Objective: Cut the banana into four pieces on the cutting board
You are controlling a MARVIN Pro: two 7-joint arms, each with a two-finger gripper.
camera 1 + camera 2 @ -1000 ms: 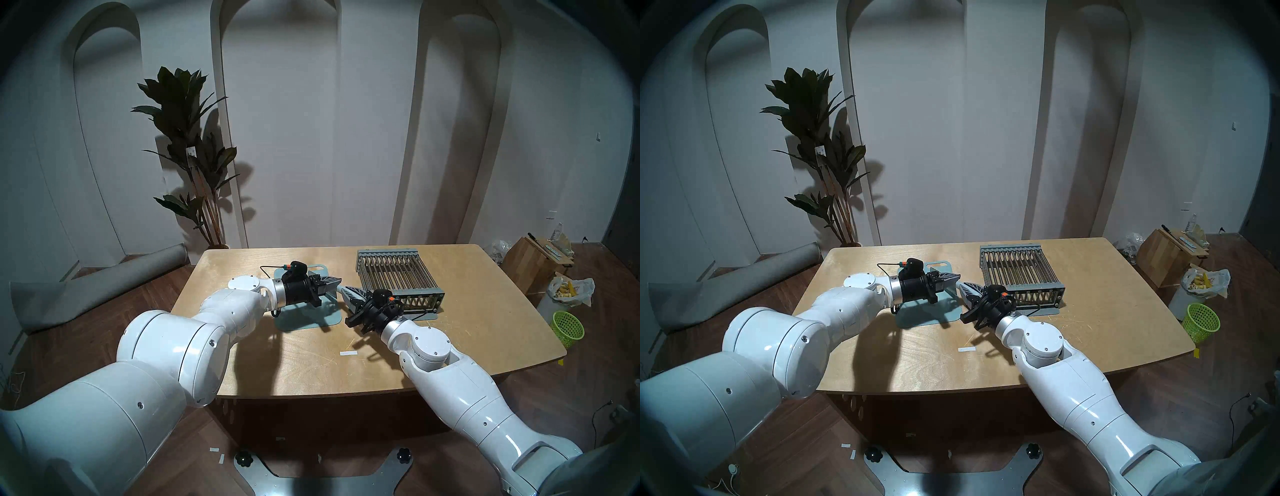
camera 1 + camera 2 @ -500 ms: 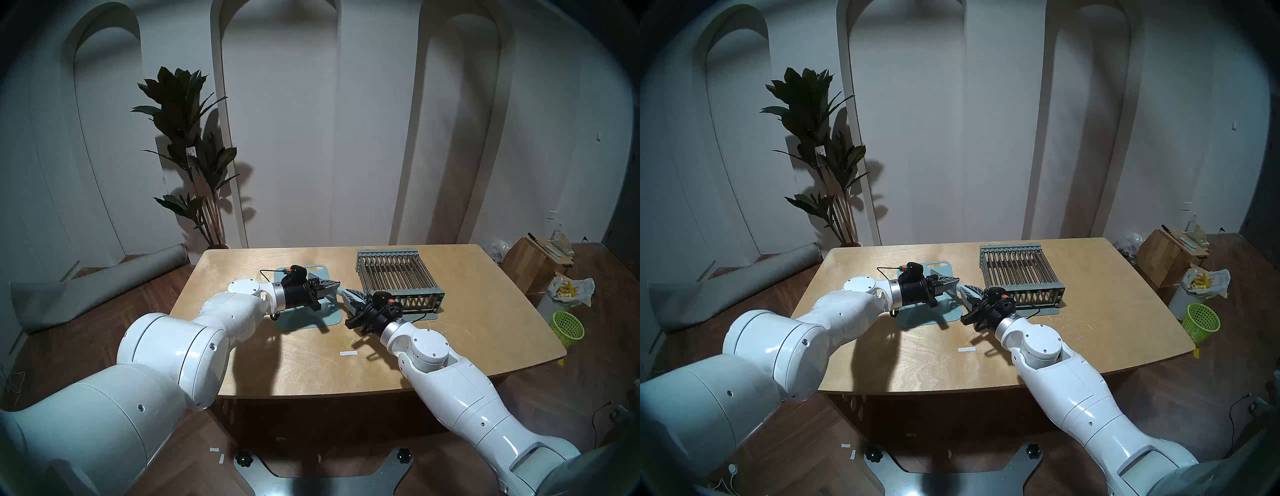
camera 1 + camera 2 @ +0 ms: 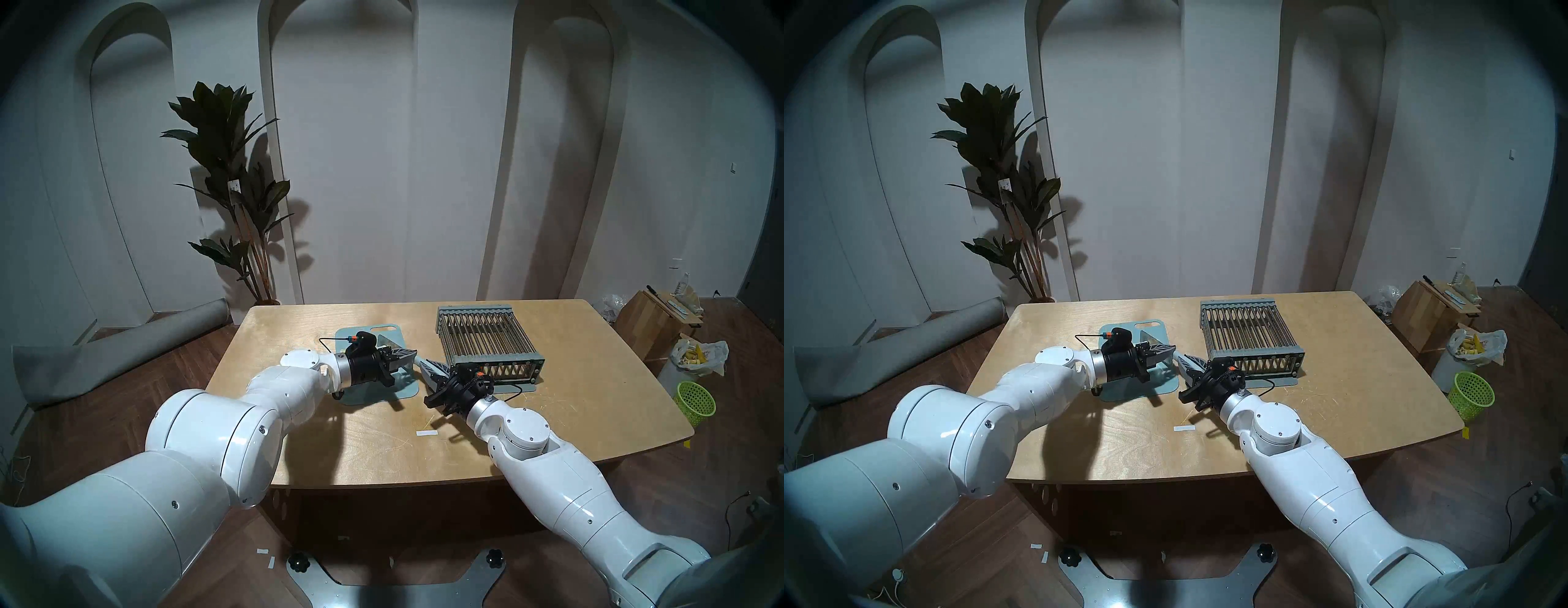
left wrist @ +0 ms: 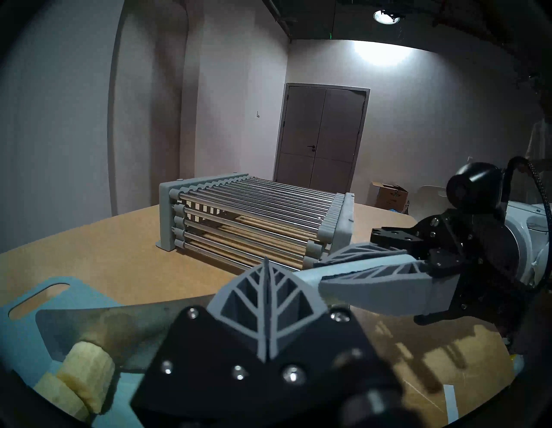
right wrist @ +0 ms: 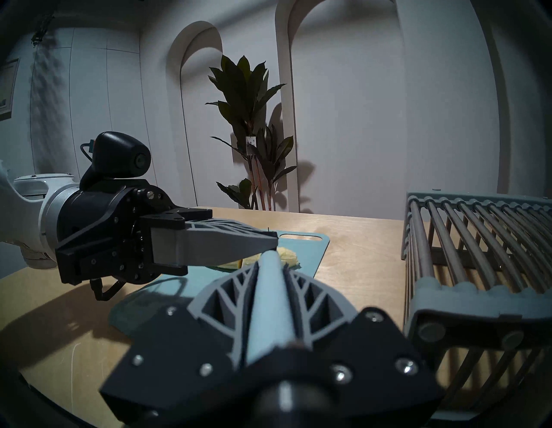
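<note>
The blue-grey cutting board lies mid-table; it also shows in the other views. Pale banana chunks lie on it, hidden behind the left gripper in the head views. My right gripper is shut on a knife's pale handle. The knife's blade stands on edge against the chunks. My left gripper is shut, with its tip at the knife, where the blade meets the handle.
A grey slatted rack with metal bars stands right of the board, close to my right wrist. A white tape strip lies on the table's front part. A green basket and a bag of peels sit on the floor to the right.
Both grippers have shifted slightly lower and toward me. The knife blade now shows behind the left gripper's fingers.
</note>
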